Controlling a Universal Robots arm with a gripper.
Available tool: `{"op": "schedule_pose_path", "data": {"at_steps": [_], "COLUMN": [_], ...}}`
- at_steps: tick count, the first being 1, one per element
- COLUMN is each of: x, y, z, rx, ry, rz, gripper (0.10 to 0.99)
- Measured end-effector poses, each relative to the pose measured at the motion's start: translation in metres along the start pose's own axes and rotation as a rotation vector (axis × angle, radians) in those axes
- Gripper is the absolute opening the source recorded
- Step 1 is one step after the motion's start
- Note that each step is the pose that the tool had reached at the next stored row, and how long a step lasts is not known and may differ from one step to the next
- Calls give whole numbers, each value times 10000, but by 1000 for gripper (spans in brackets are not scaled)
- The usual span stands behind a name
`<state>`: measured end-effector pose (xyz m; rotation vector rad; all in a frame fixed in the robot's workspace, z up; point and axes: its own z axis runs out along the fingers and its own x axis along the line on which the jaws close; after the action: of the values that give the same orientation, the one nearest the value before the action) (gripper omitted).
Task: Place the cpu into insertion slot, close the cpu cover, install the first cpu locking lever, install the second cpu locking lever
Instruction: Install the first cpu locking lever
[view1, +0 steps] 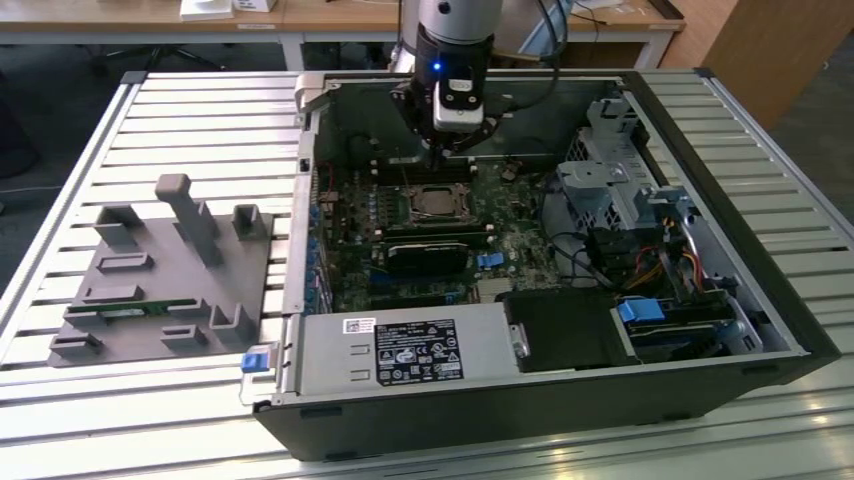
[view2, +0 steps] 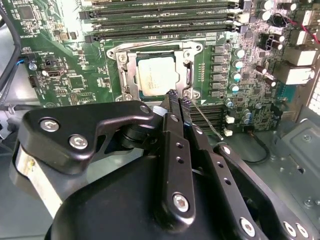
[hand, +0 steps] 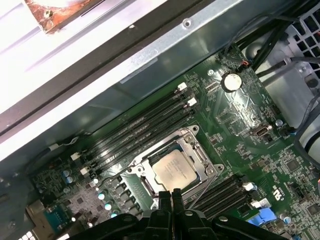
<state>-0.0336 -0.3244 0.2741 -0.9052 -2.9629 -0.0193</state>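
Observation:
The cpu (view2: 156, 75) (hand: 172, 167) (view1: 431, 203) lies flat in the insertion slot (view2: 131, 89) on the green board, its silver face up. The cpu cover (view2: 129, 65) (hand: 199, 156) lies down around it as a metal frame. In both wrist views my gripper (view2: 178, 98) (hand: 171, 193) is nearly shut. It hovers at the socket's edge, just beside the chip. A thin wire locking lever (view2: 207, 121) slants away from the socket right next to the fingertips. In the exterior view the gripper (view1: 450, 150) hangs over the board just behind the socket.
Long black memory slots (view2: 160, 20) (hand: 145, 122) flank the socket. The open computer case (view1: 747, 250) walls in the board, with drive cages and cables on the exterior view's right. A grey fixture block (view1: 160, 270) sits on the slatted table at the exterior view's left.

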Motion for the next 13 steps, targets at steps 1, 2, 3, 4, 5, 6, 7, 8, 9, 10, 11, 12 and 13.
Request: {"op": "schedule_pose_path", "data": {"at_steps": [1,2,3,4,5,6,7,8,9,10,11,12,13], "x": [0,0,0,0,0,0,0,0,0,0,0,0,0], "y": [0,0,0,0,0,0,0,0,0,0,0,0,0], "z": [0,0,0,0,0,0,0,0,0,0,0,0,-2], "rx": [3,7,10,14,18,21,25,29,32,35,39,41,43], "ry": [0,0,0,0,0,0,0,0,1,2,2,2,1], "rz": [-73,-153,-233,-314,-394,-477,-563,-653,-756,-858,-939,-981,-1001], "gripper": [153,153,153,153,153,153,153,153,153,153,153,153,153]}}
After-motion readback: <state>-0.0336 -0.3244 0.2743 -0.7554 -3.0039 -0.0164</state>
